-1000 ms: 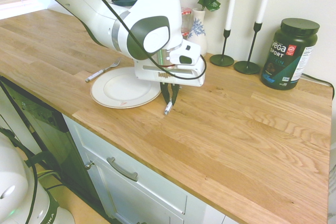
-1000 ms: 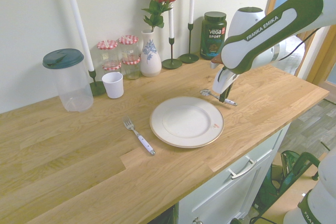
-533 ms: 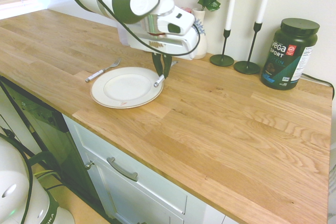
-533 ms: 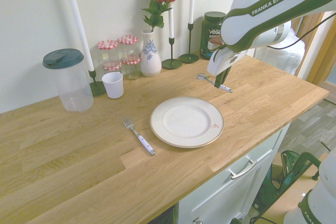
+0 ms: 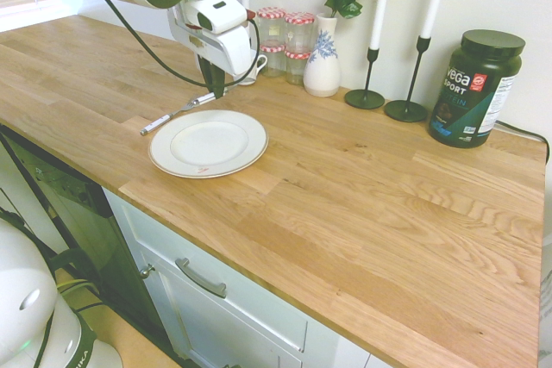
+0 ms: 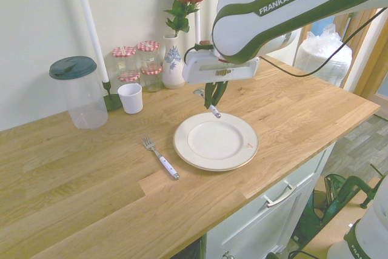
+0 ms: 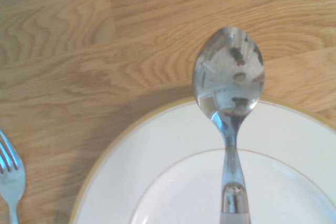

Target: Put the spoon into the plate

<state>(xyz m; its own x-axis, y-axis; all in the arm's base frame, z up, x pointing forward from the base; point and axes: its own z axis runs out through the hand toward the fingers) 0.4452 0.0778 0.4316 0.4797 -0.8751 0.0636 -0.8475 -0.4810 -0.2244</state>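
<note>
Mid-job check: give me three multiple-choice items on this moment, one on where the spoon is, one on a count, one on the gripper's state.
1. Where is the spoon?
A. lying in the plate
B. held in the air at the plate's far rim
C. beside the fork

2. How many red-checked jar lids show?
A. one
B. four
C. six

3. The gripper is:
A. shut on the spoon
B. open and empty
C. shut on the fork

Key: 1 B, the spoon hangs from the gripper above the plate rim; 2 B, small jars stacked two and two; 3 A, the fork lies on the counter.

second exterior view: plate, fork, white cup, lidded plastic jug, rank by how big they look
1. plate
2. lidded plastic jug
3. fork and white cup: they look about alike, so no order between them.
</note>
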